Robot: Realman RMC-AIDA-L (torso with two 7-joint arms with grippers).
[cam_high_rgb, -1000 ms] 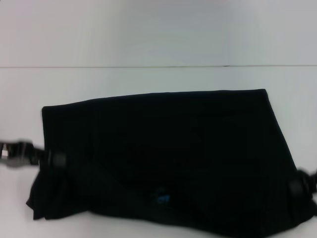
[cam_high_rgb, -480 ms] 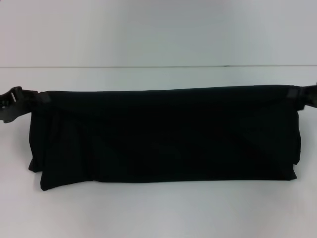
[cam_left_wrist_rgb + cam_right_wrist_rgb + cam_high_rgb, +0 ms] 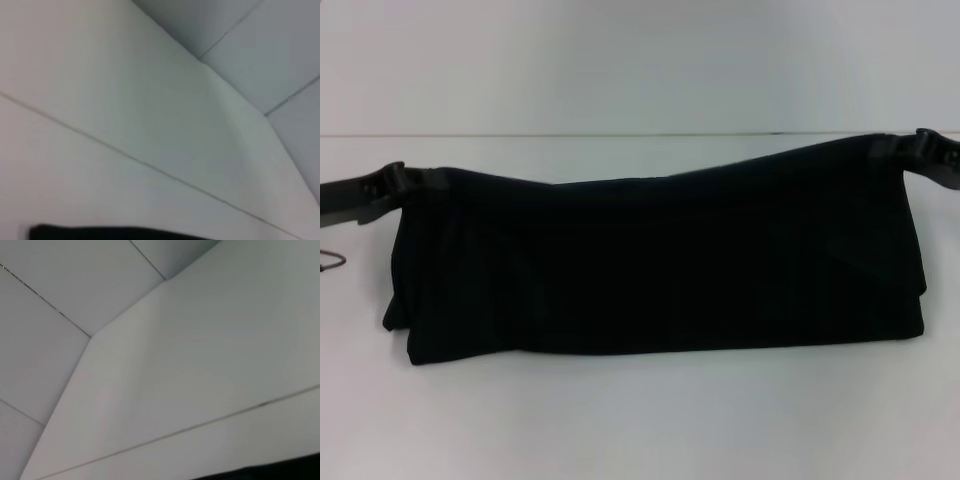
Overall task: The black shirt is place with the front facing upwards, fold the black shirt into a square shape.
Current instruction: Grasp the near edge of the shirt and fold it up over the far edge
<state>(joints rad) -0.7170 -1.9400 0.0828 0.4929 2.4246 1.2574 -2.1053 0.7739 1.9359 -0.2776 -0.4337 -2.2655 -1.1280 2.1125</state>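
A: What changed?
B: The black shirt (image 3: 660,265), centre table (image 3: 640,420), was carried from near edge to 12 o'clock; left gripper (image 3: 405,181) at 9 and right gripper (image 3: 920,148) at 3 stay clamped on its raised edge
A: Meaning?
B: Lengthwise fold nearly complete, release pending

The head view looks forward and down from above at a white table (image 3: 640,420), taking in the whole black shirt (image 3: 660,265) and both arms at its upper corners. The 2 wrist views sit close above the cloth, facing outward at the wall; each shares only a dark shirt edge (image 3: 115,233) (image 3: 280,472).
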